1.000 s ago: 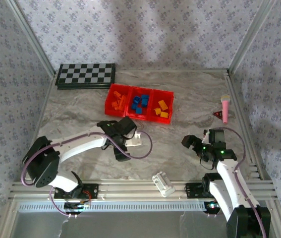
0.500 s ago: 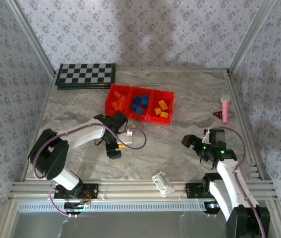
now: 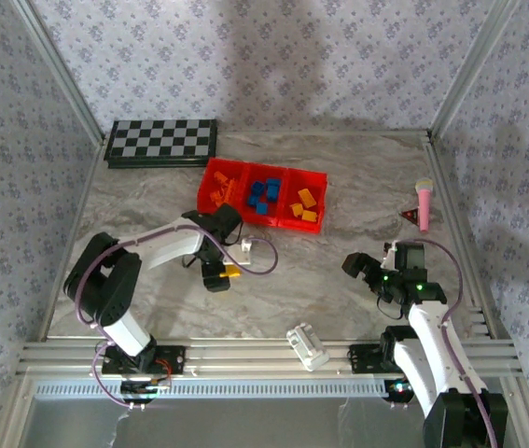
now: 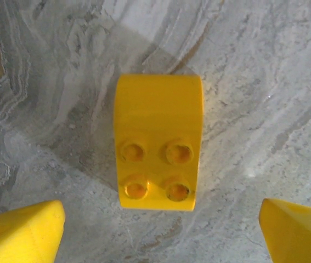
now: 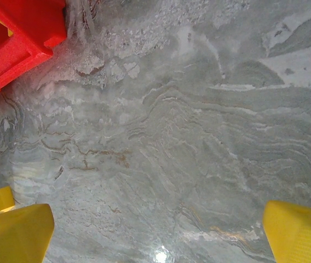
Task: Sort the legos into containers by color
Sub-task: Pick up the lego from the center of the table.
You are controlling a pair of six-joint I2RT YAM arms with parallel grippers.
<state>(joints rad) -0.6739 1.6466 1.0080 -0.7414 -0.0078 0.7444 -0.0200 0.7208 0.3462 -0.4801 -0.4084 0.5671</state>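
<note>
Legos [image 3: 262, 198] lie in the three red bins [image 3: 215, 166] near the back of the bench [image 3: 339, 187]. Orange ones are in the left bin, blue ones in the middle bin and yellow ones in the right bin.

One yellow lego [image 4: 158, 142] is not in a bin. It lies flat on the bench, in front of the bins and near the left one. It has four round bumps on top, and one end is rounded.

The left hand [image 3: 215, 277] is low over this lego. Seen from its own camera, its yellow fingers [image 4: 23, 233] stand wide apart. The lego sits in line with the gap between them, a little past the tips. No finger touches it. The hand is released and holds nothing.

The right hand [image 3: 359, 267] is over bare bench on the right side, well apart from the bins. Its fingers are spread wide too, with only bench between them, so it is released and holds nothing. A corner of the red bins shows at the top left of its own camera view.

A black and white checkerboard [image 3: 161, 142] lies behind the bins on the left. A pink toy [image 3: 424, 201] lies near the right edge. A white ribbed thing [image 3: 307, 345] lies at the front edge, between the two arms.
</note>
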